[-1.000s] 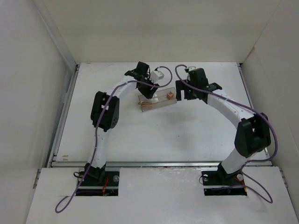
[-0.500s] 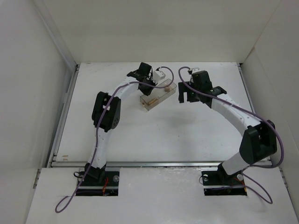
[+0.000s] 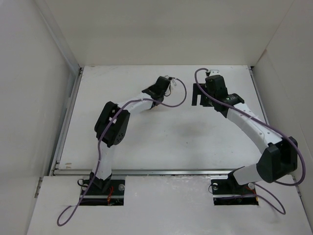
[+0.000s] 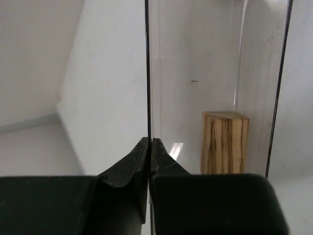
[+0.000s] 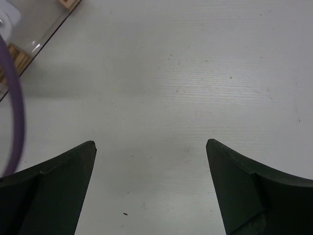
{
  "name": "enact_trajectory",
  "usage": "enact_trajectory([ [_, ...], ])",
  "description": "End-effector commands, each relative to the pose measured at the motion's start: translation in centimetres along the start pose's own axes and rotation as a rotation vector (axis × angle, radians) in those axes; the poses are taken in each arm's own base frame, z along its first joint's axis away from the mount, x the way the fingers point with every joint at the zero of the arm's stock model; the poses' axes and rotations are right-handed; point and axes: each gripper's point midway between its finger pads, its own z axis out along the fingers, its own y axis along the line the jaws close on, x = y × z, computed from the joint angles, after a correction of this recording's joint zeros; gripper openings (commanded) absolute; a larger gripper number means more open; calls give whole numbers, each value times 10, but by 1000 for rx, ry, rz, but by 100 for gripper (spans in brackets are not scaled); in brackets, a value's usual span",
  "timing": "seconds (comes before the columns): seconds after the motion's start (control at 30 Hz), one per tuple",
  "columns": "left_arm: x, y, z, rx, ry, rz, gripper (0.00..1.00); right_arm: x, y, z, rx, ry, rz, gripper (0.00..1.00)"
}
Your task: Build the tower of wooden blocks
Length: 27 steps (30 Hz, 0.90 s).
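My left gripper (image 4: 149, 142) is shut on the thin upright wall of a clear plastic box (image 4: 195, 73). One light-tan wood block (image 4: 225, 142) stands inside that box, to the right of the jaws. From above, the left gripper (image 3: 165, 84) is at the back centre of the table and hides the box. My right gripper (image 5: 150, 142) is open over bare white table, nothing between its fingers. The box corner (image 5: 34, 29) shows at the upper left of the right wrist view, with a wood block (image 5: 17, 58) in it. The wood block tower is not built yet.
A purple cable (image 5: 14, 98) loops down the left side of the right wrist view. The right gripper (image 3: 199, 95) hangs right of the left one, with a gap between them. White walls (image 3: 49, 73) close in the table on three sides.
The left gripper has shut on the box wall and swung it up toward the back, hidden by the gripper in the top view. The right arm has drawn back to the right, still open.
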Motion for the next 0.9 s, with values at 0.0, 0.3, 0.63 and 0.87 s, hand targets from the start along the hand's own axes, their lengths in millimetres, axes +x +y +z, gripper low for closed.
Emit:
enact_trajectory([
  [0.0,-9,57,-38,-411,16,120,0,-2,-11,-11,57,-32,39,100],
  [0.3,5,6,-29,-411,79,193,0,14,-19,-22,64,-38,59,100],
  [0.63,2,-69,-50,-26,59,69,34,18,-20,-23,66,-34,58,100],
  [0.87,-23,-77,-72,101,-8,-27,74,21,-17,-20,50,-19,56,100],
])
